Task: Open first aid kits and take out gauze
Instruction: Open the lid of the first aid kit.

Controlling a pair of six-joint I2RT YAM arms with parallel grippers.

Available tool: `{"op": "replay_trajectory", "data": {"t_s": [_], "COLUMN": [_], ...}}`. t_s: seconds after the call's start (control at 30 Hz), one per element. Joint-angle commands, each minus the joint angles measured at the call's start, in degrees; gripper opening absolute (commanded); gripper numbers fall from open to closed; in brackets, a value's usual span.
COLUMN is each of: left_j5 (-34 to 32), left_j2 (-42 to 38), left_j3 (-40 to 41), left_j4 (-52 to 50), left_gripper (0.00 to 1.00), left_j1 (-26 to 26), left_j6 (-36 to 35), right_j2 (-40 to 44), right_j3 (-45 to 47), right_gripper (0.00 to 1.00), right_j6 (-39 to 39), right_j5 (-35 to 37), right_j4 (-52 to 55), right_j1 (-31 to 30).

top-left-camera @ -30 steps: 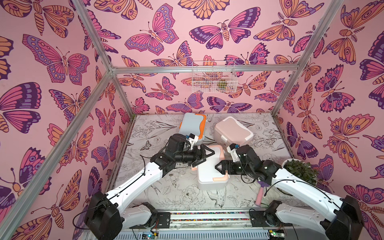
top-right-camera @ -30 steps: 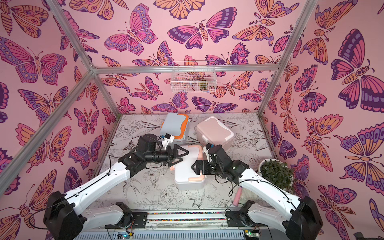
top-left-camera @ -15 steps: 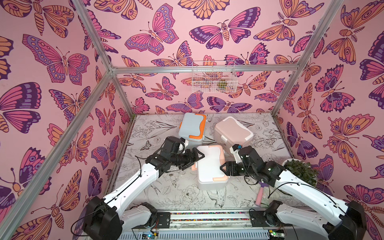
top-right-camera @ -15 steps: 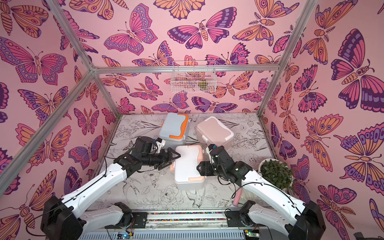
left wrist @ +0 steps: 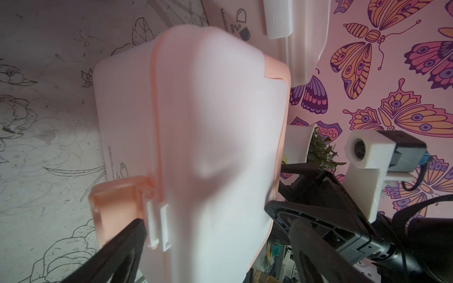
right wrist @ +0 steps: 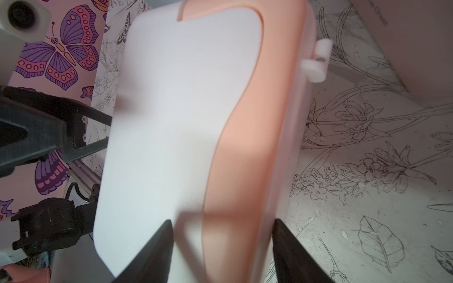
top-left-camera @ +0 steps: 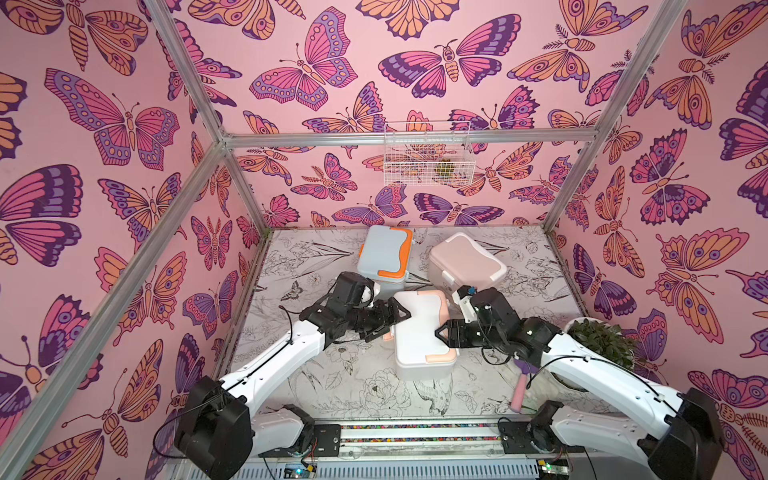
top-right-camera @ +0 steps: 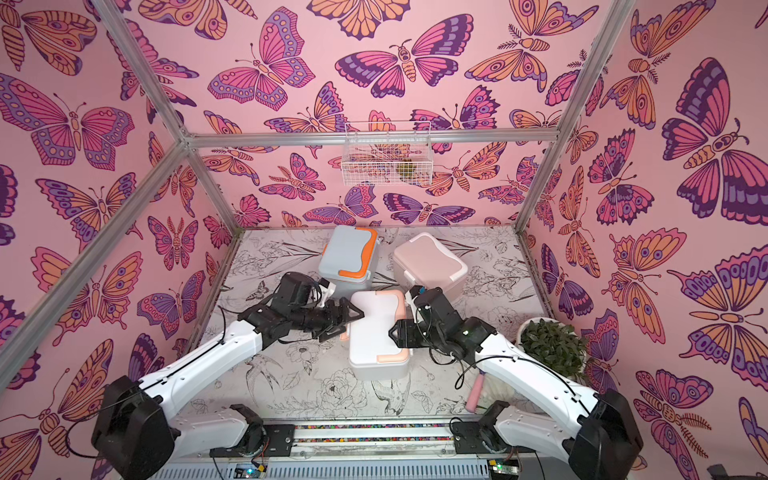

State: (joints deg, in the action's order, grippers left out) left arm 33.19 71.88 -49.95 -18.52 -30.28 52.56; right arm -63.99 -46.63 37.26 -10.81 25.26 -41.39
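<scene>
Narrowed since a second ago, the right gripper [top-left-camera: 439, 333] is set astride the peach handle [right wrist: 245, 147] of the central white kit [top-left-camera: 419, 332], grip unclear. The left gripper [top-left-camera: 397, 324] is spread wide, empty. Nothing is yet opened; no gauze is seen.

Three closed kits [top-left-camera: 417, 332] clustered upright

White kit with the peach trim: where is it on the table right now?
In a top view the white kit stands mid-table, nearer the robot than the blue kit and pink kit, between the left hand and right hand.
</scene>
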Motion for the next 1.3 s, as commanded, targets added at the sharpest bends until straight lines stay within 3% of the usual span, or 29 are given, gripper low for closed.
{"op": "replay_trajectory", "data": {"t_s": [0.0, 0.4, 1.27], "left_j5": [1.2, -2.5, -0.1], "left_j2": [0.2, -3.6, 0.4], "left_j3": [-0.3, -1.2, -1.6], "left_j4": [1.2, -3.7, -0.2], "left_gripper": [0.94, 0.93, 0.93], "left_j1": [0.1, 0.1, -1.5], "left_j6": [-1.1, -2.5, -1.3], "right_j2": [-1.4, -1.6, -2.8], "right_j3": [-0.7, -0.9, -0.7], "right_gripper": [0.62, 0.63, 0.65], "right_j6": [-0.9, -1.0, -1.1], "right_j5": [-0.9, -0.5, -1.9], "right_j4": [1.7, 2.2, 0.9], "right_j1": [-0.3, -0.4, -0.4]}}
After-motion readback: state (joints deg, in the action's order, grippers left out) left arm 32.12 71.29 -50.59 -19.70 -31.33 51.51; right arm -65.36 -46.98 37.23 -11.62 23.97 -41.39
